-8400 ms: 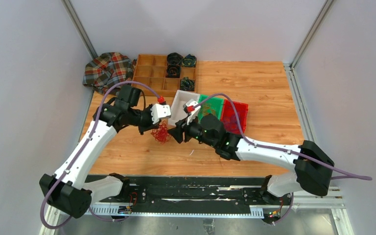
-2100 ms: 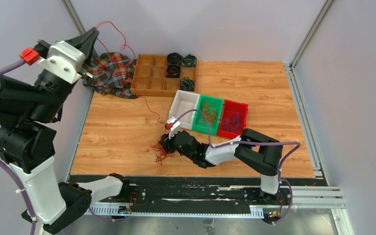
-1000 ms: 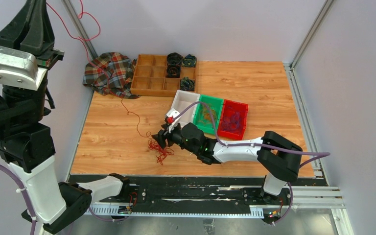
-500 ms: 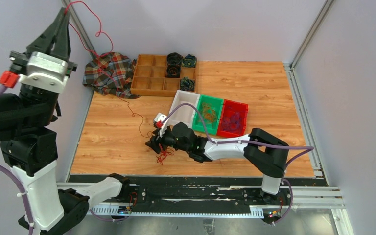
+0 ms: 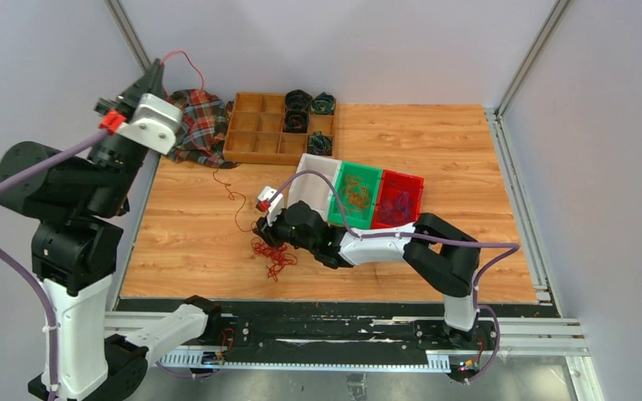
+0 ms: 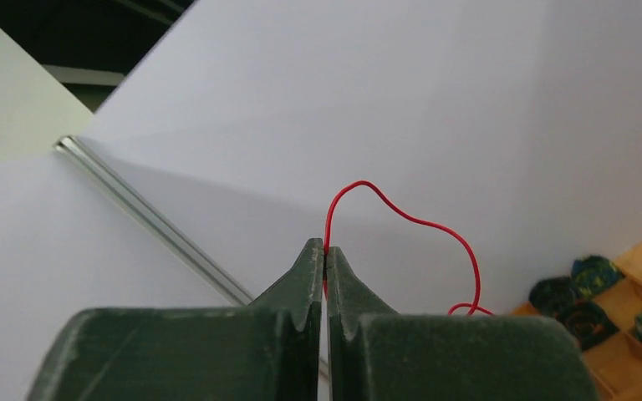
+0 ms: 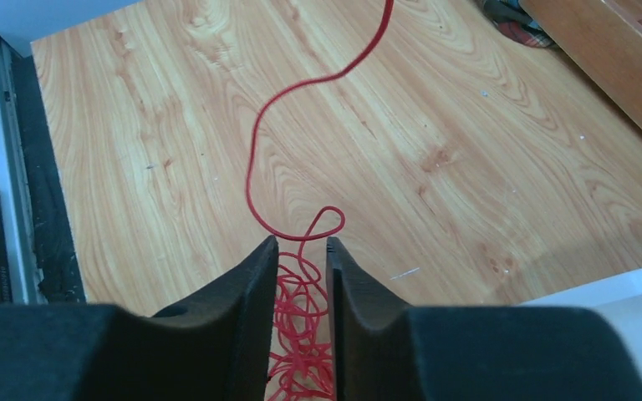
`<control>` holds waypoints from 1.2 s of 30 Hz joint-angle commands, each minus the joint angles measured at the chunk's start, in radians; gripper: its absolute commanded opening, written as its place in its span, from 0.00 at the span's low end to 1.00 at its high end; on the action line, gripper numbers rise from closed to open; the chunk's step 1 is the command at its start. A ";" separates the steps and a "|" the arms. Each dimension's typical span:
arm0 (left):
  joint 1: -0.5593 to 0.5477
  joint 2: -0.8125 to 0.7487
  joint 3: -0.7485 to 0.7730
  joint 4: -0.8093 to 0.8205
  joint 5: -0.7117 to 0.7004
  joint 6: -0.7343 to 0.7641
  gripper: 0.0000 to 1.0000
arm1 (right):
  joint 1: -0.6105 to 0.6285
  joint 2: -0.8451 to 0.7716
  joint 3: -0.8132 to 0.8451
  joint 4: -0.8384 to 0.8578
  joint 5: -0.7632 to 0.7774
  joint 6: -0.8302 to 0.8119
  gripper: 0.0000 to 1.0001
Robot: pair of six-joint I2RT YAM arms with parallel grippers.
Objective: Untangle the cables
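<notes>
The left gripper (image 5: pixel 160 65) is raised high beside the left wall, and in the left wrist view (image 6: pixel 326 252) its jaws are pressed fully together on a single red strand (image 6: pixel 410 220), a hair-thin wire that arches up from the tips and curls down to the right. From above, that red strand (image 5: pixel 232 194) drops past the plaid cloth (image 5: pixel 192 121) and snakes in loose waves across the wooden table (image 5: pixel 435 150) to a red tangle (image 5: pixel 274 257) near the front of the board. The right gripper (image 5: pixel 261 238) sits low, right at this knot. Its wrist view shows the right gripper (image 7: pixel 301 244) narrowly parted, with the red tangle (image 7: pixel 301 351) of many small overlapping loops filling the gap but not yet clamped between the fingers (image 7: pixel 242 292), while the red strand (image 7: pixel 255 159) leaves it in an S-curve over the wood. Behind stand a white bin (image 5: pixel 313 180), a green bin (image 5: pixel 376 177) with orange wires and a red bin (image 5: pixel 416 188) with purple ones.
</notes>
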 commanded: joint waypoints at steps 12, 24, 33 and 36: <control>0.081 -0.136 -0.762 -0.141 -0.182 0.242 0.06 | -0.057 0.017 -0.026 -0.028 0.033 -0.003 0.10; 0.236 0.012 -1.005 -0.279 0.105 0.313 0.42 | -0.062 -0.105 -0.210 0.085 0.074 0.060 0.12; 0.236 0.168 -0.973 -0.463 0.233 0.431 0.86 | -0.064 -0.145 -0.280 0.111 0.099 0.085 0.16; 0.212 0.183 -0.986 -0.497 0.307 0.426 0.88 | -0.068 -0.147 -0.287 0.112 0.103 0.089 0.16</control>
